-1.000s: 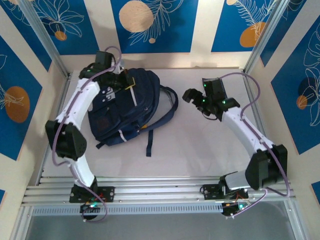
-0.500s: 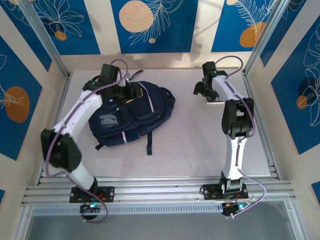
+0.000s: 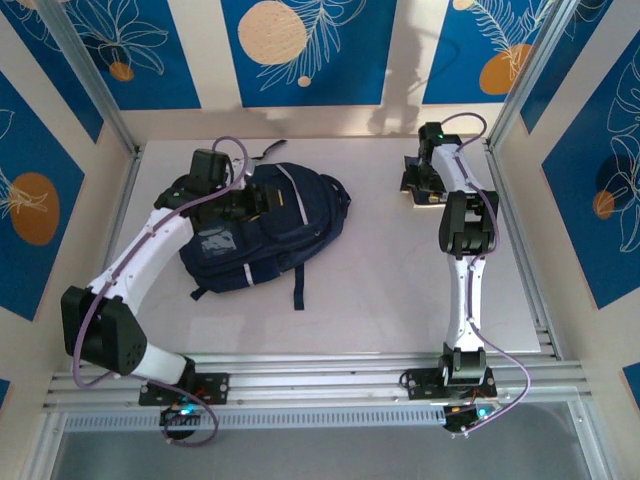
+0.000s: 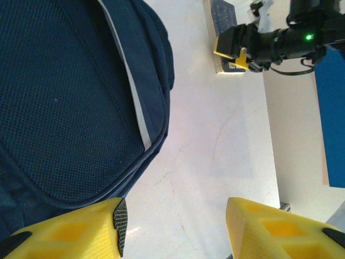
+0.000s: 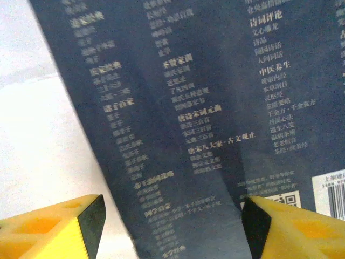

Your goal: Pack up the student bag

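The student bag [image 3: 268, 235] lies flat on the left half of the pale table [image 3: 390, 290], its top end toward the far edge. It is navy blue, with a pale grey stripe running down its upper part, a grey patch on the front pocket and a dark strap [image 3: 297, 290] trailing toward the near edge. In the left wrist view the cloth is a fine mesh weave edged with rounded piping, and the grey stripe [image 4: 129, 86] curves along the seam.

The left hand [image 3: 247, 200] hangs over the far left part of the bag. Its yellow fingers [image 4: 70, 234] are spread, with bare table between them and the bag's edge just beside the left one.

The right hand [image 3: 420, 185] is at the far right of the table, low over a dark book [image 5: 205, 108] with pale print. Its fingers are spread apart above the cover.
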Motion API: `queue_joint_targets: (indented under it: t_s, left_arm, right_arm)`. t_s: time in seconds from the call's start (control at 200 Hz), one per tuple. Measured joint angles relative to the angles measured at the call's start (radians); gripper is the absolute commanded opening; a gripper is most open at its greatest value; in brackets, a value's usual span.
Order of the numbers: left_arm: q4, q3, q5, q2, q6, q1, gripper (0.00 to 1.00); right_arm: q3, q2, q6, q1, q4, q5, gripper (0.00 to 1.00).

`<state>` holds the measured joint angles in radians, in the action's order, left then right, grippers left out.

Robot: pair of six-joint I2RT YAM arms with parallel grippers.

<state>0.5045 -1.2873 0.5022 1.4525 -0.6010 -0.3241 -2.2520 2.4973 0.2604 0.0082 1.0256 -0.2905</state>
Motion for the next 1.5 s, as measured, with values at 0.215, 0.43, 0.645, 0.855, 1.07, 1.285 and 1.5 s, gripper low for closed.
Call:
queue_joint_targets:
  t_s: [0.215,0.43,0.645,0.855,1.07,1.285,1.5]
  left_arm:
    - [-0.019,0.000,0.021,0.014,-0.011,0.000,0.49]
    - [-0.026,0.000,0.022,0.017,-0.011,0.000,0.48]
    - [-0.026,0.000,0.022,0.021,-0.011,0.000,0.47]
    - [-0.026,0.000,0.022,0.024,-0.010,0.000,0.46]
    - [-0.026,0.000,0.030,0.024,-0.009,-0.008,0.44]
    - [-0.026,0.004,0.041,0.023,0.000,-0.047,0.43]
    - [-0.016,0.037,0.040,0.011,0.006,-0.090,0.42]
  right_arm:
    - [-0.006,0.003,-0.002,-0.003,0.011,-0.006,0.46]
    - [-0.006,0.003,0.004,-0.018,0.003,0.075,0.28]
    - [0.005,0.003,0.019,-0.033,-0.019,0.147,0.12]
    - [0.045,-0.018,0.022,-0.031,-0.052,0.156,0.00]
    - [0.193,-0.101,0.032,-0.010,-0.119,0.142,0.00]
    - [0.480,-0.271,0.072,0.036,-0.187,0.154,0.00]
    - [0.851,-0.516,0.167,0.138,-0.288,0.206,0.00]
